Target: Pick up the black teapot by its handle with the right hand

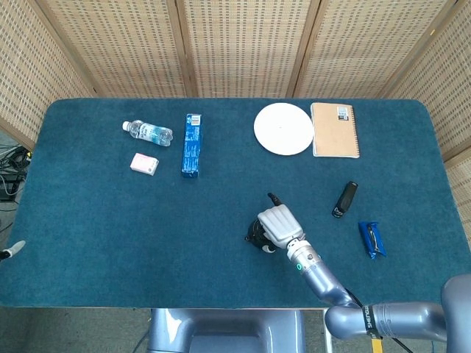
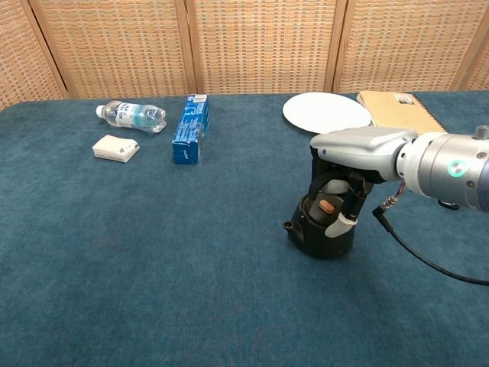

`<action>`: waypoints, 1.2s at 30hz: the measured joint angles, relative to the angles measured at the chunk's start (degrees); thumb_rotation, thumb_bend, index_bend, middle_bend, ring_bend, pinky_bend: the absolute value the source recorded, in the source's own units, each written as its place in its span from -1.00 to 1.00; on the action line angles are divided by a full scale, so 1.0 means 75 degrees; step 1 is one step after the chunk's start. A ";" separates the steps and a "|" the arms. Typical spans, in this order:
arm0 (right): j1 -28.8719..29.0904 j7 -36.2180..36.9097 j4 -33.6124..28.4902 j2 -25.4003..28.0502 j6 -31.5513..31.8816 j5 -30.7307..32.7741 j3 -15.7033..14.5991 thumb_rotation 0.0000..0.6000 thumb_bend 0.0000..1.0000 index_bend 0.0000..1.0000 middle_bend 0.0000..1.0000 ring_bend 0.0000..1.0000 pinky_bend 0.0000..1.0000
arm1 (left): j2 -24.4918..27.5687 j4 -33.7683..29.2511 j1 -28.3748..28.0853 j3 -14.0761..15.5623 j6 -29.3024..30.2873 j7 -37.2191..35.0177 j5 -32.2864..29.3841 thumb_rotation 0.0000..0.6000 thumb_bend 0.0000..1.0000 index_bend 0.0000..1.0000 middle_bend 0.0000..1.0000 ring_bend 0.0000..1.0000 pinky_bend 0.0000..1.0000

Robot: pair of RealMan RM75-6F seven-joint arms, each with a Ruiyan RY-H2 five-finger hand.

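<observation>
The black teapot (image 2: 321,233) with an orange lid knob stands at the near middle of the blue table. My right hand (image 2: 355,149) is over it, and its fingers wrap the raised handle (image 2: 316,180). In the head view the right hand (image 1: 278,224) hides most of the teapot (image 1: 255,237). The pot's base still touches the cloth. Only a pale tip (image 1: 11,249) shows at the far left edge, likely of my left hand.
A water bottle (image 1: 147,132), a blue box (image 1: 192,144) and a small pink box (image 1: 144,164) lie at the far left. A white plate (image 1: 283,129) and a notebook (image 1: 335,129) sit far right. A black case (image 1: 344,199) and a blue wrapper (image 1: 372,239) lie to the right.
</observation>
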 measured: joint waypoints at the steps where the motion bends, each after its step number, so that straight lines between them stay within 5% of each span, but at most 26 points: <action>1: 0.0011 -0.0047 -0.0010 -0.0014 0.0038 0.0055 0.0020 1.00 -1.00 1.00 1.00 0.67 -1.00 | 0.0001 0.0003 0.0000 0.0001 -0.0002 -0.0002 0.0001 1.00 -1.00 -1.00 -1.00 -1.00 -1.00; 9: 0.0127 -0.0279 -0.0217 -0.0016 0.0136 0.0618 0.0179 1.00 -1.00 1.00 1.00 0.77 -1.00 | 0.0005 -0.0003 -0.0001 0.0000 -0.0006 -0.0013 0.0001 1.00 -1.00 -1.00 -1.00 -1.00 -1.00; 12: 0.0176 -0.0311 -0.0312 0.0003 0.0181 0.0714 0.0263 1.00 -1.00 1.00 1.00 0.83 -0.84 | 0.0008 0.0004 -0.0002 -0.0001 -0.0012 -0.0025 -0.0002 1.00 -1.00 -1.00 -1.00 -1.00 -1.00; 18: 0.0201 -0.0300 -0.0389 0.0050 0.0281 0.0515 0.0284 1.00 -1.00 1.00 1.00 0.91 -0.05 | 0.0013 0.0018 0.0000 -0.0008 -0.0009 -0.0064 -0.0007 1.00 -1.00 -1.00 -1.00 -1.00 -1.00; 20: 0.0197 -0.0279 -0.0439 0.0072 0.0327 0.0443 0.0292 1.00 -1.00 1.00 1.00 0.92 0.36 | 0.0014 0.0021 0.0003 -0.0008 -0.0003 -0.0074 -0.0004 1.00 -1.00 -1.00 -1.00 -1.00 -1.00; 26: 0.0179 -0.0160 -0.0551 0.0118 0.0378 0.0233 0.0322 0.82 -1.00 1.00 1.00 0.94 0.92 | 0.0023 0.0018 0.0014 -0.0006 0.0021 -0.0093 0.0013 1.00 -1.00 -1.00 -1.00 -1.00 -1.00; 30: 0.0156 -0.0079 -0.0580 0.0131 0.0392 0.0139 0.0319 0.54 -1.00 1.00 1.00 0.94 0.98 | 0.0024 0.0020 0.0020 -0.0006 0.0028 -0.0100 0.0015 1.00 -1.00 -1.00 -1.00 -1.00 -1.00; 36: 0.0125 -0.0014 -0.0604 0.0171 0.0389 0.0057 0.0297 0.53 -1.00 1.00 1.00 0.95 1.00 | 0.0025 0.0024 0.0023 -0.0007 0.0034 -0.0103 0.0014 1.00 -1.00 -1.00 -1.00 -1.00 -1.00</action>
